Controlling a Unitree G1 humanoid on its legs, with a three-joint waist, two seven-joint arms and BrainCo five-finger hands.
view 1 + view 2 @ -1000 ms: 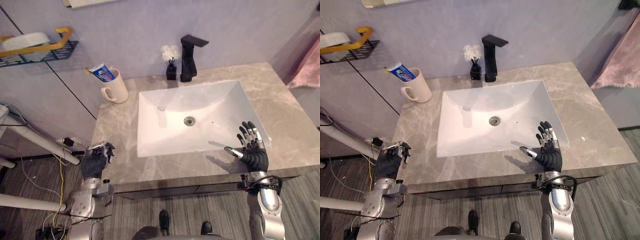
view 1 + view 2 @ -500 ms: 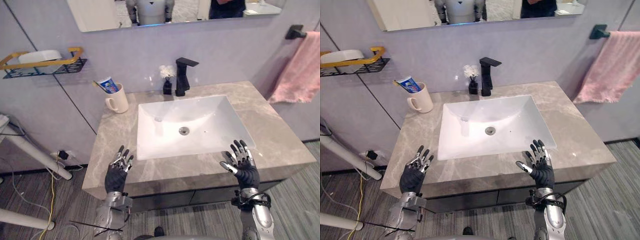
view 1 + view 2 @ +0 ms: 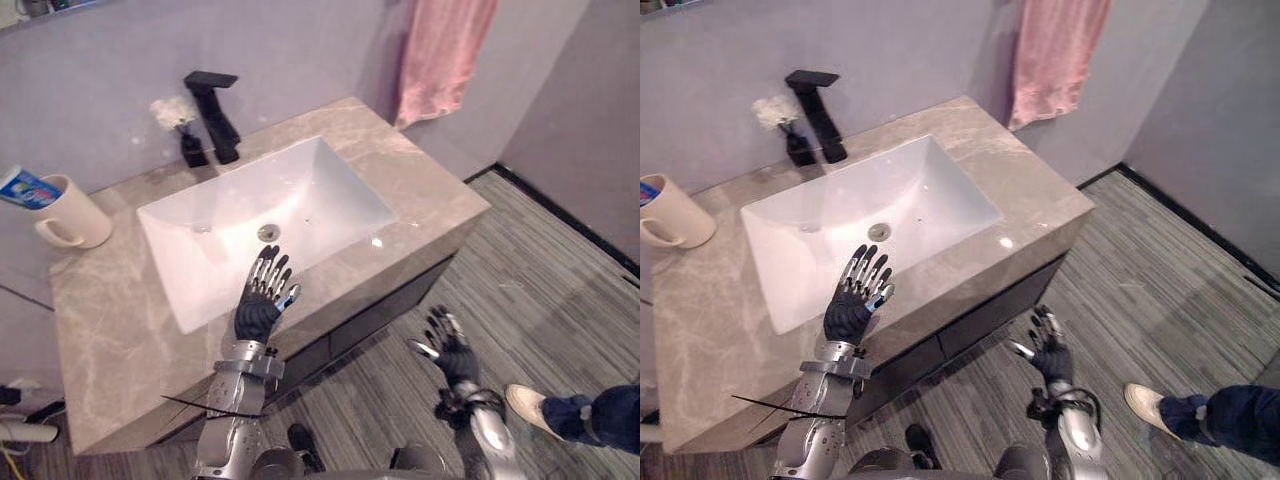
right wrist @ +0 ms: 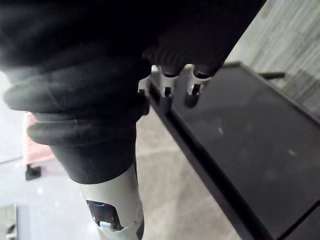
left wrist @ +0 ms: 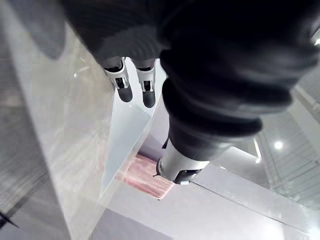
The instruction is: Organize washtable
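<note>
A marble washtable holds a white sink. At its back left a cream mug carries a tube of toothpaste. A black tap and a small black vase with a white flower stand behind the sink. My left hand is open with straight fingers, raised over the sink's front rim and holding nothing. My right hand is open and empty, out over the wood floor in front of the table's right corner.
A pink towel hangs on the wall at the table's right end. A person's shoe and trouser leg stand on the striped floor at lower right. The counter's black cabinet front faces my right hand.
The camera has swung to the right, so the whole scene shifted. My left hand uncurled and rose over the sink's front rim; my right hand now hangs off the table over the floor.
</note>
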